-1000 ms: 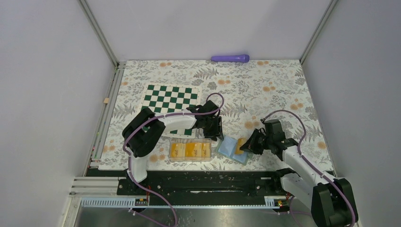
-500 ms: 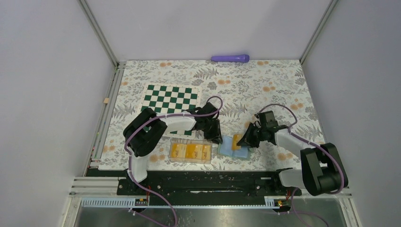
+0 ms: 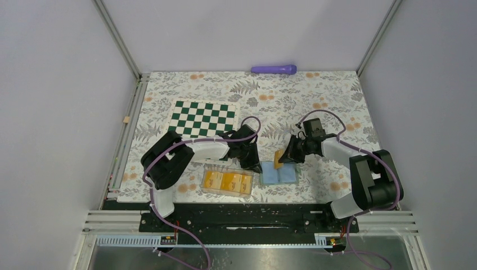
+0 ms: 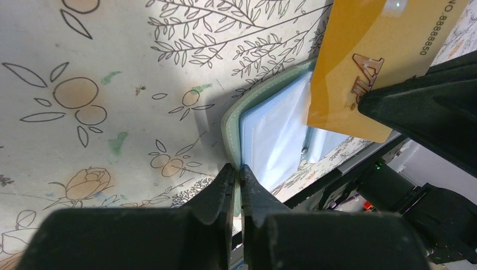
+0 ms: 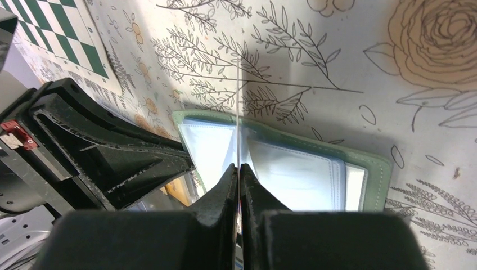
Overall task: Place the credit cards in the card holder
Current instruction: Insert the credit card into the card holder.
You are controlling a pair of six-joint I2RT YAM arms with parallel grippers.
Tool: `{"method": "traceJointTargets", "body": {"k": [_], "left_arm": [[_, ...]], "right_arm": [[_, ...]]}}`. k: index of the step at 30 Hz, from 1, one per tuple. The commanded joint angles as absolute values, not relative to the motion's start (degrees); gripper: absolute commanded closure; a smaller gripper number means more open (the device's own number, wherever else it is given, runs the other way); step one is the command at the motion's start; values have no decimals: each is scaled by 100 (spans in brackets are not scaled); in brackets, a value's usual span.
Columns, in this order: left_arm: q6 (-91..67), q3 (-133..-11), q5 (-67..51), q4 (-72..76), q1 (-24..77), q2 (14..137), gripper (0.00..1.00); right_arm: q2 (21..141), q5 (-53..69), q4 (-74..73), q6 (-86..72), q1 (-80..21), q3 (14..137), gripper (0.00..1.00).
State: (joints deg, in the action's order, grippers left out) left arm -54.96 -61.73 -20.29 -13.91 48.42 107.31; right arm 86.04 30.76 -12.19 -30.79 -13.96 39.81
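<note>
Card holder [image 3: 279, 175]: open on floral counter [image 3: 326, 107], left edge pinched in left fingers [image 4: 219, 191]. Credit card [image 3: 278, 156]: upright over it, clamped by right fingers [image 5: 225, 191]. Clear box [image 3: 226, 181]: just left. Far counter open; white walls [image 3: 247, 28] surround.

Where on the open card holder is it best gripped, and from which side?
Nip the green rim of the card holder near its left corner, coming in low from the left, where the left tool sits. It lies open and flat, so only the edge can be pinched, and the pockets are left free for the card in the right tool.
</note>
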Motion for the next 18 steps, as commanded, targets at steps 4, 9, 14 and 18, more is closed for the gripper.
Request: {"method": "traceJointTargets", "body": {"k": [4,9,14,18], "left_arm": [[-5465,-6278,-1878,-1440,4883,10676,94],[-5409,-6292,-1836,-1505,4884,10751,98],[-5362,-6297,-1833,-1532,4884,10828,100],[-5343,-6321,-1807,-1564,4887,10860,100]], "right_arm": [[8226,3192,-1228,-3103,-1420,3642,100],[8183,3479,-652,-3393,-1420,3028,100],[8234,3721,-356,-3442,-1416,2683,100],[8152,3813,-464,-3412,-1415,2581,100]]}}
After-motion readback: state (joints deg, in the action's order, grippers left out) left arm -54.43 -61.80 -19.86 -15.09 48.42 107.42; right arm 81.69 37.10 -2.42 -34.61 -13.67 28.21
